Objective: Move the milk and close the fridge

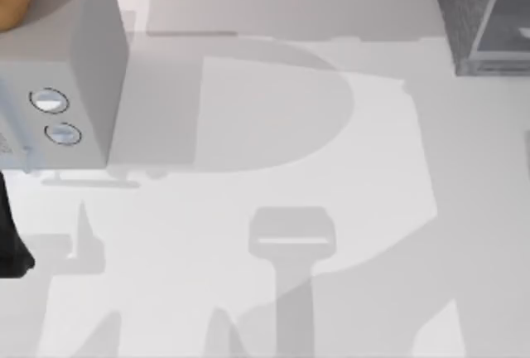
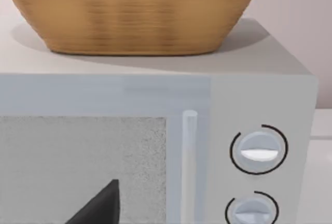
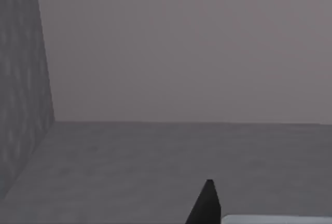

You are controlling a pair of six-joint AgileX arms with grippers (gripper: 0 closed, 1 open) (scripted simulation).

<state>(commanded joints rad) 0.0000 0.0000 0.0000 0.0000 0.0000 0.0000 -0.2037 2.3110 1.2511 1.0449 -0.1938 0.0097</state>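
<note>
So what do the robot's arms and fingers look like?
Little shows. The left arm is a plain black shape at the table's left edge. Each wrist view catches one pointed, matte black fingertip: the left and the right. No cables or markings can be seen.

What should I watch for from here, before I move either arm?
1. The left gripper sits close in front of the microwave door; pushing forward may hit it and shake the wicker basket on top.
2. The right gripper seems to be beside a speckled dark-grey wall, probably the fridge; a sideways swing could scrape it.
</note>
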